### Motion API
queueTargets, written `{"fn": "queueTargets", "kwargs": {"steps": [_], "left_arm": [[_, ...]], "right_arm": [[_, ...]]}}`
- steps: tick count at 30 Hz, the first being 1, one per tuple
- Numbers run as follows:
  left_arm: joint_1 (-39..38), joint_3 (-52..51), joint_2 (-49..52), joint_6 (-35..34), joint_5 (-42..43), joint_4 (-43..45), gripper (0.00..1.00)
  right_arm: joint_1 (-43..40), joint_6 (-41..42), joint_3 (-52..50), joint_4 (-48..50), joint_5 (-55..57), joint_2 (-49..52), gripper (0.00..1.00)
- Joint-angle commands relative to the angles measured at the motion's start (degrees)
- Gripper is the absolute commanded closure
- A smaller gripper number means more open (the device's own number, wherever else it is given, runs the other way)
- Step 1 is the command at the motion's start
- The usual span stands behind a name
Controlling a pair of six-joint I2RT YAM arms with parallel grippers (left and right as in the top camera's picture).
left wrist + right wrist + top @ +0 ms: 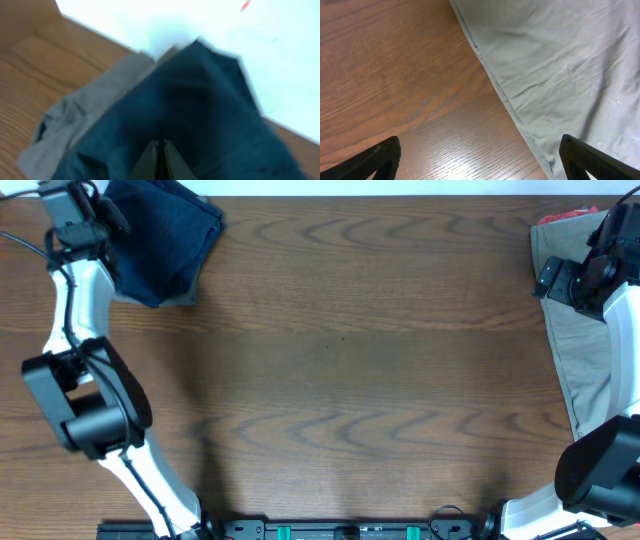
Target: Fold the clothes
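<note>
A navy blue pair of shorts [165, 230] lies bunched at the table's far left corner, on top of a grey pair [185, 298]. My left gripper [105, 215] is at the navy pair's left side. In the left wrist view its fingers [161, 145] are shut together over the navy cloth [210, 110], with the grey pair [85, 115] to the left. No cloth shows between the tips. A khaki-beige pair [580, 345] lies flat at the right edge, with a coral-red garment [565, 218] behind it. My right gripper [560, 280] [482, 165] is wide open and empty over the khaki pair's left edge [555, 65].
The wooden table [350, 360] stretches between the two piles. Its far edge [95, 32] runs just behind the navy pile, against a white background. The arms' bases stand at the front edge, well in from the corners.
</note>
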Motion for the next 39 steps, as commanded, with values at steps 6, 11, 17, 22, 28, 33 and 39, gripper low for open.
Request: {"fn": "queueTargets", "kwargs": {"steps": [6, 11, 17, 22, 28, 33, 39], "left_arm": [[6.6, 0.6, 8.2, 1.6, -5.9, -3.8, 0.93], [9.8, 0.6, 7.3, 1.6, -5.9, -6.5, 0.93], [9.4, 0.6, 1.9, -2.3, -5.7, -7.1, 0.93], [6.7, 0.6, -4.7, -8.1, -4.3, -6.4, 0.91], [3.1, 0.4, -5.8, -8.0, -1.0, -9.7, 0.83], [0.3, -0.6, -2.8, -8.0, -0.9, -13.4, 0.83], [-2.6, -0.6, 1.9, -8.0, -0.7, -17.3, 0.83]], "right_arm": [[-0.3, -0.6, 0.6, 0.0, 0.5, 0.3, 0.01], [-0.3, -0.6, 0.6, 0.0, 0.5, 0.3, 0.01], [-0.3, -0.6, 0.6, 0.0, 0.5, 0.3, 0.01], [-0.3, -0.6, 0.6, 0.0, 0.5, 0.3, 0.01], [-0.3, -0.6, 0.6, 0.0, 0.5, 0.3, 0.01], [-0.3, -0.6, 0.6, 0.0, 0.6, 0.3, 0.01], [-0.3, -0.6, 0.6, 0.0, 0.5, 0.3, 0.01]]}}
